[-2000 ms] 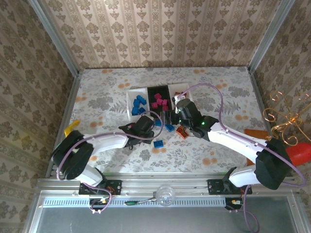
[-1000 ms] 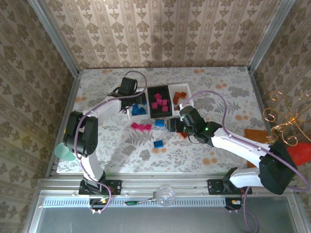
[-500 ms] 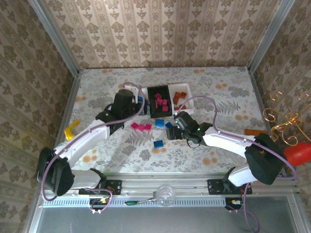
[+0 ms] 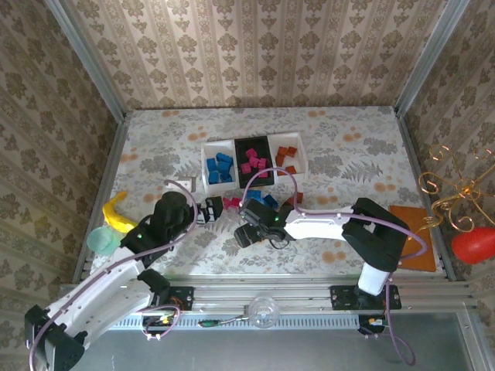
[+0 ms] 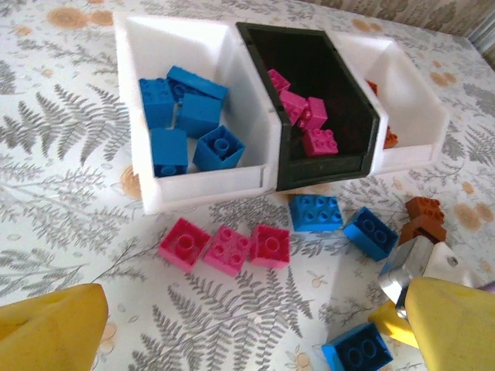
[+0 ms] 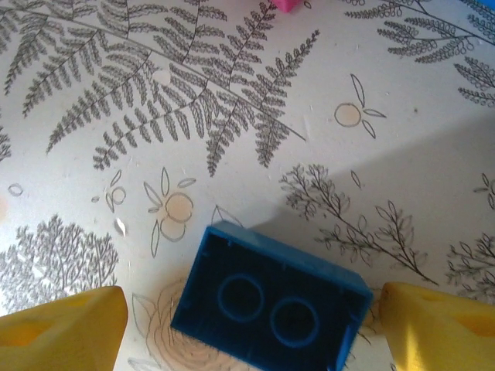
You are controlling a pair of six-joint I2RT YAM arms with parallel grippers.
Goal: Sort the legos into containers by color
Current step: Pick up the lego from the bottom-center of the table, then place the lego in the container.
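Three joined containers stand mid-table: a white tray [image 5: 193,189] with blue legos, a black tray [image 5: 325,166] with pink ones, and a white tray [image 5: 414,147] with orange-brown ones. Three loose pink legos [image 5: 226,247] lie in a row in front of the trays, beside two blue legos [image 5: 315,212] and brown ones [image 5: 421,219]. My left gripper [image 5: 255,325] hangs open and empty over the cloth near the pink row. My right gripper [image 6: 251,325] is open, its yellow fingers [image 6: 62,328] either side of an upturned blue lego [image 6: 271,309] lying on the cloth.
A yellow banana toy [image 4: 117,212] and a green cup [image 4: 100,239] sit at the near left edge. At the right lie an orange board [image 4: 414,236], a red object [image 4: 472,246] and a gold wire ornament [image 4: 456,185]. Patterned walls enclose the table.
My left arm has drawn back from the blue tray toward the near left with its jaws opened. My right gripper has come down over the loose blue lego and opened wider.
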